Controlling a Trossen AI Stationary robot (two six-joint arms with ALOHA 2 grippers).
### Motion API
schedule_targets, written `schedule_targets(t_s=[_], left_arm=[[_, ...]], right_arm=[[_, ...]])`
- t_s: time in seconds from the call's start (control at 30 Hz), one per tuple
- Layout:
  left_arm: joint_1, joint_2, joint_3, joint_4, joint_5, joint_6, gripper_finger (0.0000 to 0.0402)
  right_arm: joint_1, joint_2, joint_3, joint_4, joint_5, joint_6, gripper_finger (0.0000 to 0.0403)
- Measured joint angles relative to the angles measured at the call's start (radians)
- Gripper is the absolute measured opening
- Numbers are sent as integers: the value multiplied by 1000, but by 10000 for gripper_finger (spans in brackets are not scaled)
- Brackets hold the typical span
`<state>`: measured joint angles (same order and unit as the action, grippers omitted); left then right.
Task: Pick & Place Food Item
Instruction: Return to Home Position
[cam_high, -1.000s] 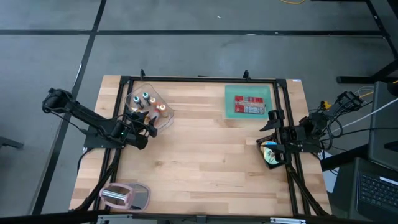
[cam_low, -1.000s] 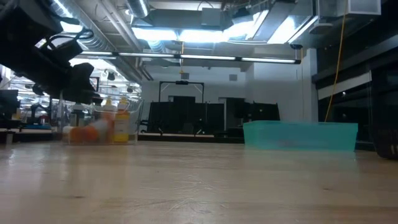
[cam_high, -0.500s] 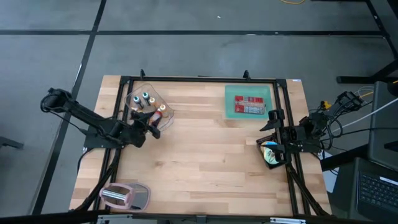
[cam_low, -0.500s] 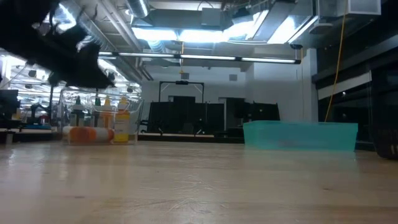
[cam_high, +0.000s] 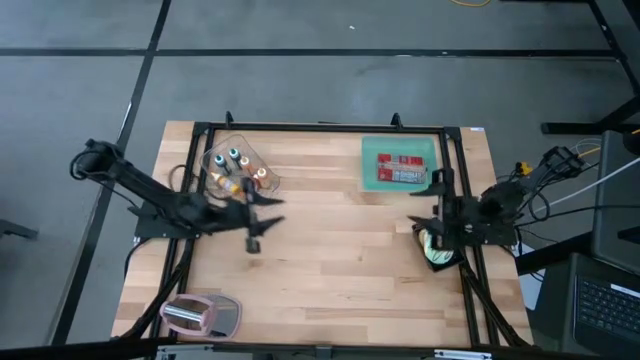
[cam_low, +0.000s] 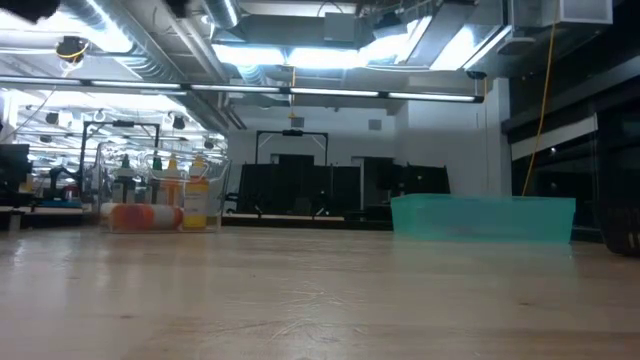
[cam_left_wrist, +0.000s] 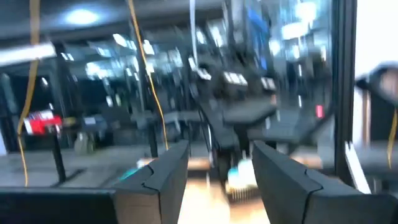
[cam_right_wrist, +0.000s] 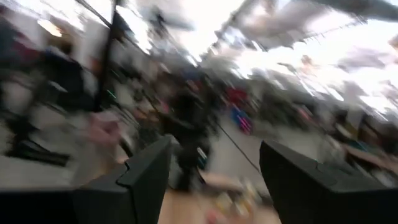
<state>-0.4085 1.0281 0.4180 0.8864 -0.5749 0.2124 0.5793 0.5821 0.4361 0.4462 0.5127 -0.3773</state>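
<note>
The food coloring bottles (cam_high: 236, 158) are in the transparent bin (cam_high: 268, 186) at the far left of the tabletop (cam_high: 340, 260). From where I stand, the left gripper (cam_high: 258, 220) hangs above the wood with its two fingers spread wide and nothing between them. The bin is close by on its far side and a little to the left, alongside the arm rather than ahead of the fingertips, which point right toward the middle of the tabletop.

Seen from tabletop height, most bottles stand upright. An orange one (cam_low: 140, 215) lies on its side on the bin floor, its long axis running left to right.

The right gripper (cam_high: 428, 203) waits at the right edge of the tabletop, also spread and empty. It is well apart from the transparent bin and nearer the teal bin (cam_high: 368, 150). So the left arm is by far the closer one.

I judge the placing finished. A pull-back leftward along the arm's own line looks likely to clear the bin, with the wrist well above the bin's walls.
</note>
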Motion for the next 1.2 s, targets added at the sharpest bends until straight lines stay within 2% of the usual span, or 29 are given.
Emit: schedule_targets(t_s=[0.1,0.17,0.27,0.33,0.43,0.6,0.7,0.83,0.9,0.97,1.07,1.13,1.2], left_arm=[[34,136,124,-150,35,-32,163],[54,236,200,-189,60,-27,157],[67,349,287,-195,126,16,149],[70,365,302,-195,160,41,145],[70,300,276,-228,167,47,141],[70,70,184,-332,167,-30,139],[57,-71,131,-398,105,-101,139],[40,-208,69,-453,15,-308,139],[36,-249,48,-441,11,-397,139],[35,-286,29,-447,9,-414,139],[37,-310,22,-458,-17,-358,139],[37,-312,23,-443,-59,-313,139],[37,-316,23,-481,-71,-333,139]], right_arm=[[0,44,49,-98,157,60,242],[0,70,81,-184,245,128,242],[20,85,132,-369,277,198,240],[52,62,158,-482,252,238,237],[112,-42,163,-619,174,289,230],[202,-261,128,-696,29,272,218],[233,-391,124,-731,-78,305,213],[246,-519,124,-754,-190,423,210],[246,-552,124,-762,-255,443,211],[246,-580,124,-779,-263,397,213],[246,-582,123,-811,-250,361,215],[246,-582,125,-798,-222,338,215],[246,-582,125,-809,-191,357,215]])
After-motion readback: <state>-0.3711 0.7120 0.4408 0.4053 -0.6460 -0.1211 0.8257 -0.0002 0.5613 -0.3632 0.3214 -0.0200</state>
